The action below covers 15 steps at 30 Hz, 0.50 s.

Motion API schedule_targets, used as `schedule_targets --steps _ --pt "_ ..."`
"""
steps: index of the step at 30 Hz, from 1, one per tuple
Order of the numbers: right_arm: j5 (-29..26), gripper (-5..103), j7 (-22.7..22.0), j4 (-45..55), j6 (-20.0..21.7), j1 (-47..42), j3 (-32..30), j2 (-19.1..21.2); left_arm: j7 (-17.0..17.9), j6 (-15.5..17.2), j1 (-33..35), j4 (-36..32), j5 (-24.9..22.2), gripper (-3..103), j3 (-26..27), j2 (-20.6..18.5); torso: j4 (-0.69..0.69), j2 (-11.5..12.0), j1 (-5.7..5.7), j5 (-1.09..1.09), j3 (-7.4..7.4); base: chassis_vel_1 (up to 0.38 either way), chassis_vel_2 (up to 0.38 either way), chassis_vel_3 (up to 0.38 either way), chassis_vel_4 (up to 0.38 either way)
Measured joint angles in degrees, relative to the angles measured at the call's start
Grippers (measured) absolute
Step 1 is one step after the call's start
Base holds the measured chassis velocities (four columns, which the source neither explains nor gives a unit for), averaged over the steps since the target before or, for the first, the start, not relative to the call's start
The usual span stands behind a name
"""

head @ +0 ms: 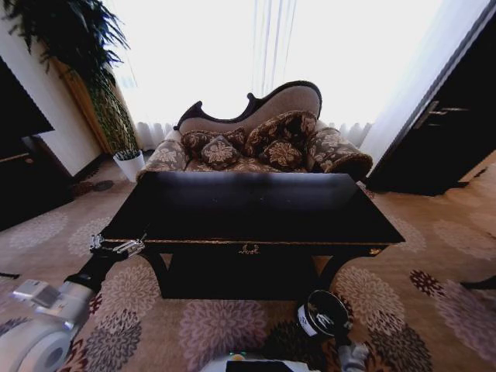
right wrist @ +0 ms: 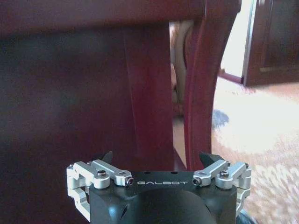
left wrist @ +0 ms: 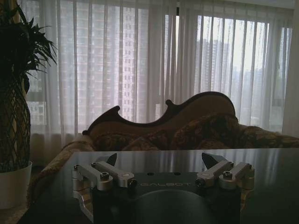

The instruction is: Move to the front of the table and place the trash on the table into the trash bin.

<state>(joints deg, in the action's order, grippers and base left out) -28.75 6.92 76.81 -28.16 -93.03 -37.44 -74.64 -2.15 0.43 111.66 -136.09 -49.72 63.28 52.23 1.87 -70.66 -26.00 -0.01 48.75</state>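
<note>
A: Curtains glow white across the top of the head view, with a patterned sofa (head: 260, 139) under them and a potted plant (head: 85, 62) at upper left. Where does the table sit?

B: Middle of the frame, right before the robot. Its tabletop (head: 248, 205) is glossy black with a gold edge, and I judge the drive up to it is about done.

A: And the trash?

B: I can't pick out any scraps on that dark surface; whether they are lost in the gloss or gone, I cannot tell. The bin (head: 324, 314) stands on the carpet at lower centre-right, just in front of the table, low and within the right arm's reach.

A: What are the arms doing?

B: The left gripper (head: 118, 246) is at the tabletop's front left corner, well above its edge. In the left wrist view the left gripper (left wrist: 161, 161) has its fingers (left wrist: 112, 159) spread wide with nothing between them, looking flat along the surface, probably lined up to reach in over it.

A: The right one?

B: The right gripper (right wrist: 159, 158) hangs low, facing the table's curved leg (right wrist: 201, 88) and dark front panel. Its fingers (right wrist: 209, 158) are also apart and empty. It looks on the move beside the bin, I'd guess.
</note>
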Motion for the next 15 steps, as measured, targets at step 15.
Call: schedule_targets --steps 15 --pt "-4.7 100 2.8 24.6 -0.2 -12.5 -11.3 -2.3 0.0 0.0 0.0 0.0 0.0 100 0.0 0.0 0.0 0.0 0.0 0.0 0.0 0.0 0.0 0.0 0.0"
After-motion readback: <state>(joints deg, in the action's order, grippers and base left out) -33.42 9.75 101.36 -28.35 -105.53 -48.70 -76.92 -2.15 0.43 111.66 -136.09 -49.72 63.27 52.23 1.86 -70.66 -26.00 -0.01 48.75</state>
